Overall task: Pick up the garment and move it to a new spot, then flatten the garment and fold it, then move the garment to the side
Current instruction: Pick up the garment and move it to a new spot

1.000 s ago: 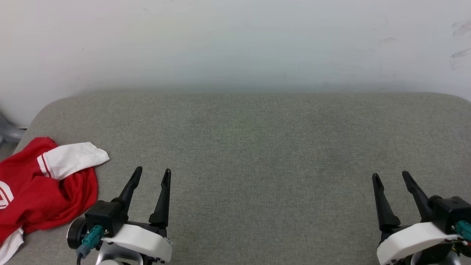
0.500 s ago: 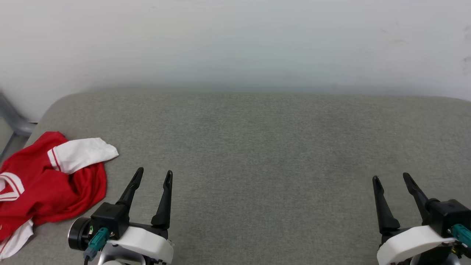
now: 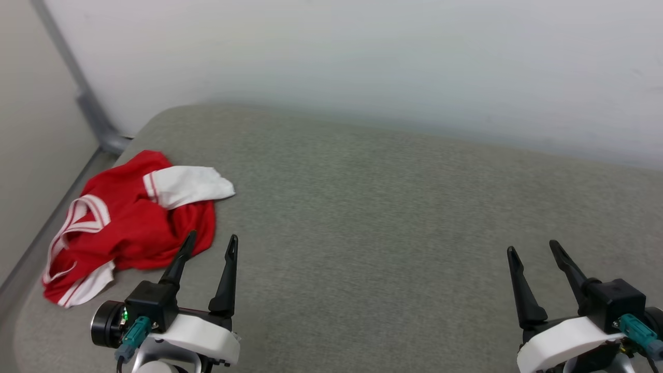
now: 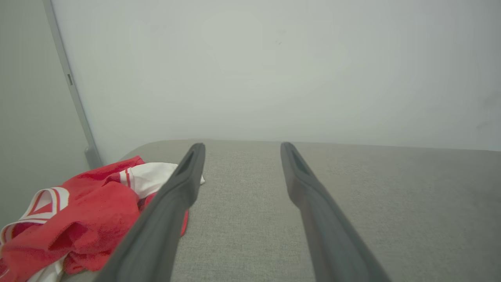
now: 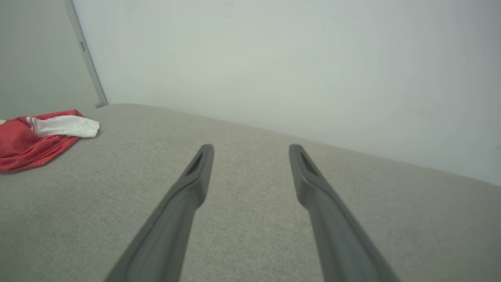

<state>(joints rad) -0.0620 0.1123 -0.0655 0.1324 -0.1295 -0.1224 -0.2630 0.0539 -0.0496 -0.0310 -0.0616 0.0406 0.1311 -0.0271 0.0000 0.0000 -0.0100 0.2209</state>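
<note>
Currently: red white-sleeved jersey shirt (image 3: 129,223) lies bunched on grey fabric tabletop (image 3: 388,207), left end; left claw (image 3: 212,241), spread and empty, should pinch a raised fold; right claw (image 3: 533,247) likewise empty

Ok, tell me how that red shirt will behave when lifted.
The garment lies crumpled in soft folds, so it likely hangs limp from a pinch. Its loose white sleeve would probably dangle. Pushed across the grey cushion, it probably bunches, not slides.
</note>
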